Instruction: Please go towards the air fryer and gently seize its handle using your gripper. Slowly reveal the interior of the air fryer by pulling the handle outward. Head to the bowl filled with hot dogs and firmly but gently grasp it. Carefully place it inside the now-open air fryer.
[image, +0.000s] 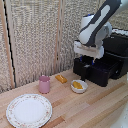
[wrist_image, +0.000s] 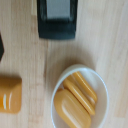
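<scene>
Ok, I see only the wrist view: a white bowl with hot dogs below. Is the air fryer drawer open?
Observer: Yes, the air fryer has its drawer pulled out.
Operator: What stands near the bowl?
Observer: A pink cup, to the exterior view's left of it.
Operator: And the gripper?
Observer: It hangs before the drawer, higher than the bowl; it is open.
</scene>
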